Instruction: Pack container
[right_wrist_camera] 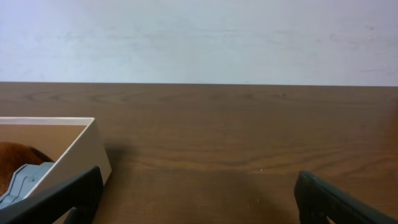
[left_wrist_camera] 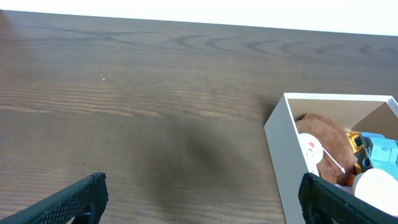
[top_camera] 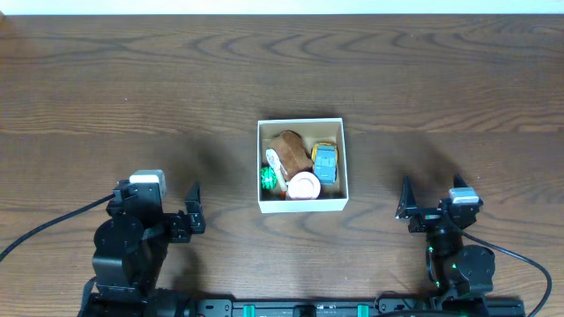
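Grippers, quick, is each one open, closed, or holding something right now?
Left gripper: open, holding nothing.
Right gripper: open, holding nothing.

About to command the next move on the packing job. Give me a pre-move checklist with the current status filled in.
1. The left gripper is open and holds nothing: ok.
2. The right gripper is open and holds nothing: ok.
3. Both grippers stand apart from the container, touching no wall: ok.
4. The brown plush toy, blue toy, green toy and white round piece all lie inside the walls: ok.
5. Nothing pokes above the rim: cannot tell.
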